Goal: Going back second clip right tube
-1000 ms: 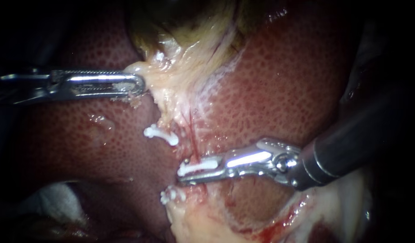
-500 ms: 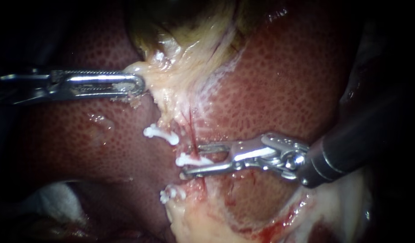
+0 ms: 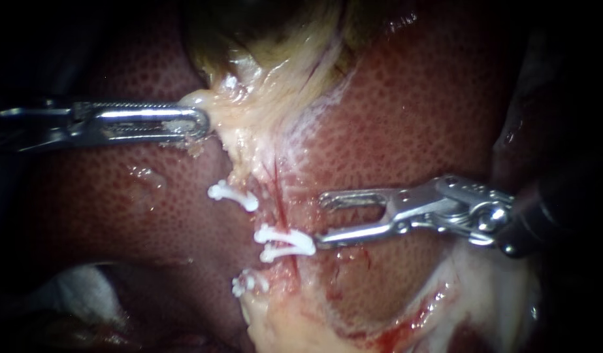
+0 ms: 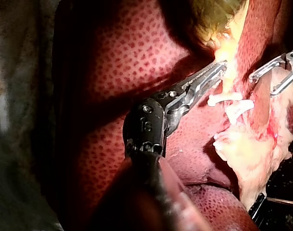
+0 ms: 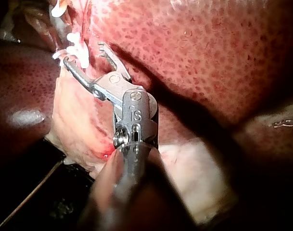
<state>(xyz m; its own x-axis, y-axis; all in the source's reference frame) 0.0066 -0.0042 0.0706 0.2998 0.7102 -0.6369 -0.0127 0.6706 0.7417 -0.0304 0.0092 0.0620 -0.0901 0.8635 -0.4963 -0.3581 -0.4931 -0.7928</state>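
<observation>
My left instrument comes in from the left and is shut on pale yellow tissue at the gallbladder's lower end; the left wrist view shows those jaws clamped on that tissue. A thin red tube runs down over the liver. A white clip sits across the tube. Just right of that clip my right instrument stands open, its lower jaw tip close to the clip's end and nothing between the jaws. In the right wrist view the open jaws lie beside the white clips.
Another white clip lies up and left of the tube, and a third sits lower at the edge of pale fatty tissue. White gauze shows at the lower left. Bloody fat lies under the right instrument's shaft.
My right instrument's jaws have opened and left the white clip on the tube. The instrument has drawn back to the right. The left instrument has held still.
</observation>
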